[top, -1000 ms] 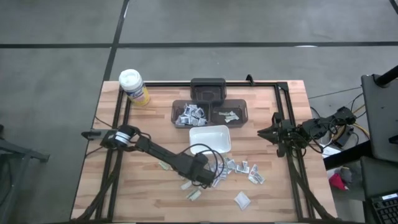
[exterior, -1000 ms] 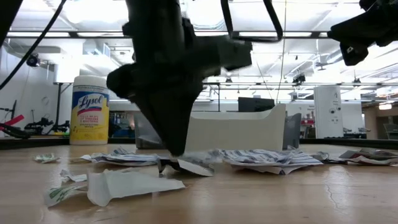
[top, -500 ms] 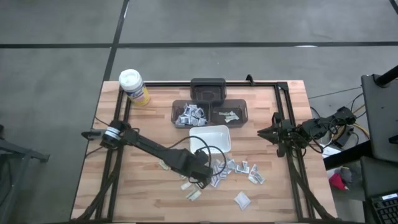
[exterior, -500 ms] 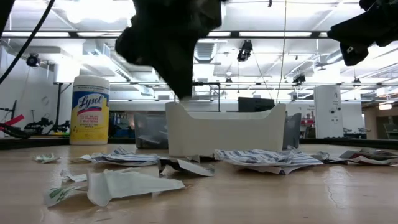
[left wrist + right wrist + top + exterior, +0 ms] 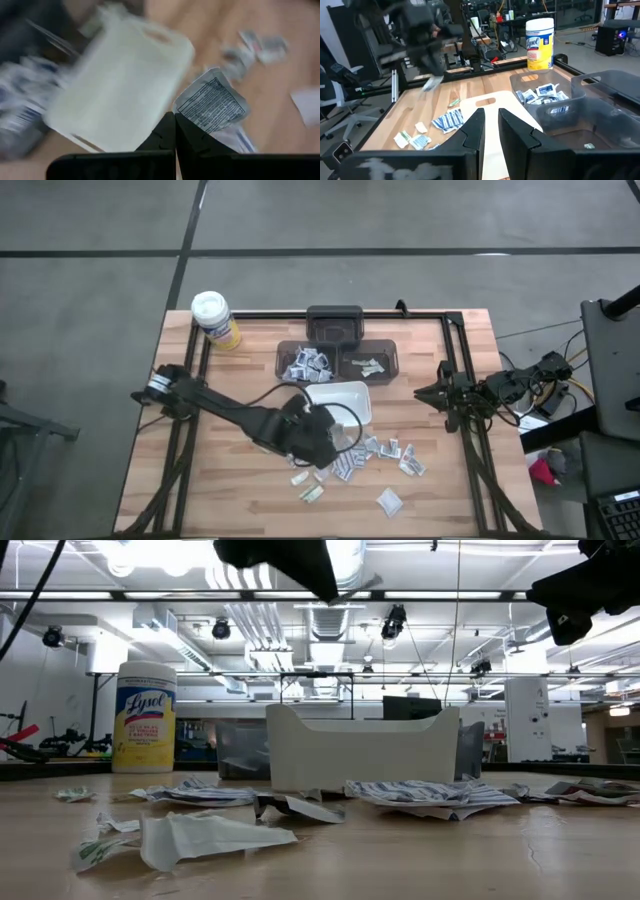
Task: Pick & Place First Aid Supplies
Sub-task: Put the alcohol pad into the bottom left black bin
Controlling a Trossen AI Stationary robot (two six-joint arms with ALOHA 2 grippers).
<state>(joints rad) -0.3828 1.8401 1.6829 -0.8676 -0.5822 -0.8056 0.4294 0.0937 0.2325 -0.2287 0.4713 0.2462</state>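
My left gripper (image 5: 175, 131) is shut on one white first aid packet with dark print (image 5: 211, 104) and hovers over the table's middle (image 5: 322, 448), beside the near edge of the white tray (image 5: 340, 402). In the right wrist view this packet (image 5: 431, 84) hangs under the left gripper. Several more packets (image 5: 385, 448) lie flat on the wood near the tray. My right gripper (image 5: 490, 131) waits at the table's right edge (image 5: 440, 393), level, its fingers slightly apart with nothing between them. My left gripper pinches the packet by its lower corner (image 5: 187, 117) between its two fingertips. The fingers slant downward from the table's left. The rest of the packet sticks out beyond the tips, lifted clear of the table and of the other packets.
Two clear bins (image 5: 340, 362) stand behind the tray, the left one with white packets, the right one with greenish ones. A yellow canister with a white lid (image 5: 215, 318) stands at the far left corner. Loose packets (image 5: 312, 492) lie near the front edge.
My left gripper has risen from the pile of packets on the table, rolling its wrist as it went, and has carried one packet up with it toward the white tray. In the low view it has climbed almost out of the picture's top.
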